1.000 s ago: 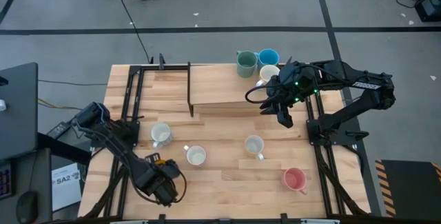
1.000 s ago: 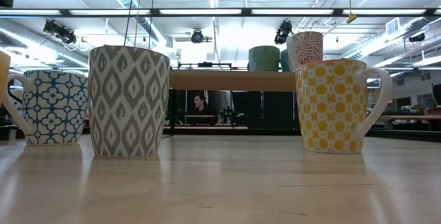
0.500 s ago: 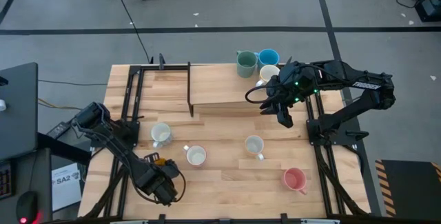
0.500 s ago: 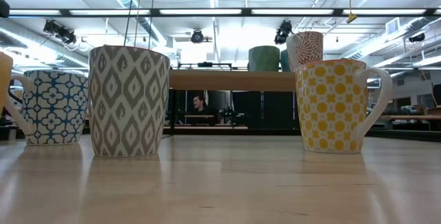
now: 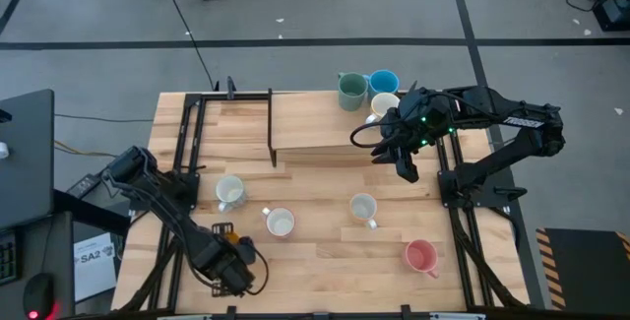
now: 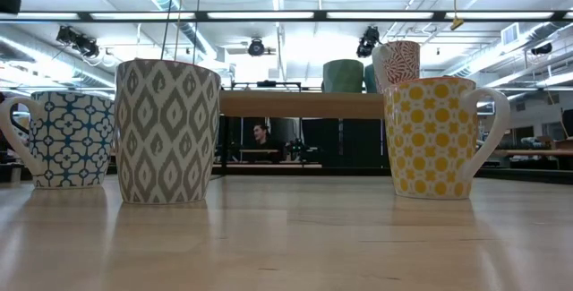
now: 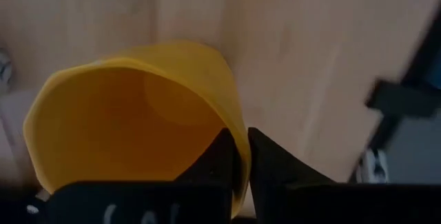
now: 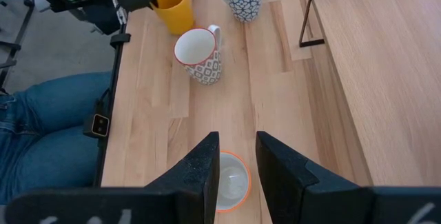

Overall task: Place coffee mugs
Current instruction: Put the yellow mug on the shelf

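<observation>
My left gripper points down at the table's near left and is shut on an orange mug, which also shows in the right wrist view. On the table stand a blue-patterned mug, a grey-patterned mug, a yellow-patterned mug and a pink mug. A green mug, a blue mug and a white mug stand on the raised shelf. My right gripper hovers open, high over the yellow-patterned mug. My left gripper pinches the orange mug's rim, one finger inside the cup and one outside against the wall. The fingers come from above, pointing down. The mug stays mouth up; whether its base is on the table, I cannot tell.
A raised wooden shelf spans the far middle, with black frame rails on the left. A person in blue jeans sits by the table's near edge. Bare wood lies between the mugs near the front edge.
My left gripper has shut on the orange mug's rim and has rolled a little about its own axis. The orange mug, which showed at the low view's left edge, has moved out of that view, baring the blue-patterned mug's handle.
</observation>
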Robot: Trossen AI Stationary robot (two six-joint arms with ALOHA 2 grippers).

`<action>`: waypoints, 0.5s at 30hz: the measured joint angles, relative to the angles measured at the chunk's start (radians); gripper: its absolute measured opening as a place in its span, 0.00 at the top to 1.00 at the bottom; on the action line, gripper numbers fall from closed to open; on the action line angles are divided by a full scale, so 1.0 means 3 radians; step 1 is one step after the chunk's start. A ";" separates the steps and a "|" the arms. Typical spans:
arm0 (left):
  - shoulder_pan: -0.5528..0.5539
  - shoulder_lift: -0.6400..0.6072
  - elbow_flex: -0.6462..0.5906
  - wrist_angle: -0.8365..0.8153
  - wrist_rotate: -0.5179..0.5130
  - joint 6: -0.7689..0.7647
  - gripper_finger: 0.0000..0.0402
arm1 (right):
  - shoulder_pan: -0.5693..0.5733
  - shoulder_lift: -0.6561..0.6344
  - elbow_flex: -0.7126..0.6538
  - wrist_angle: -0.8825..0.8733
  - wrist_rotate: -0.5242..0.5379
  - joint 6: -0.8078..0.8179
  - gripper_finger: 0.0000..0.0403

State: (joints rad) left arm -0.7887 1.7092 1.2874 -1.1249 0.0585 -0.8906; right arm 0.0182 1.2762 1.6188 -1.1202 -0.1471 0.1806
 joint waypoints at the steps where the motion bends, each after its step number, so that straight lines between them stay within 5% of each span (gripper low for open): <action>1: 0.0000 0.0000 0.0042 -0.0013 0.0019 0.0102 0.93 | 0.0001 0.0000 0.0001 0.0001 -0.0001 0.0001 0.75; 15: 0.0210 0.0000 0.1145 -0.0625 -0.0037 0.1493 0.93 | 0.0001 0.0000 0.0000 0.0001 0.0000 0.0000 0.75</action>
State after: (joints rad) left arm -0.7257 1.7092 1.6308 -1.3124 0.0475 -0.4428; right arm 0.0185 1.2762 1.6188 -1.1198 -0.1471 0.1808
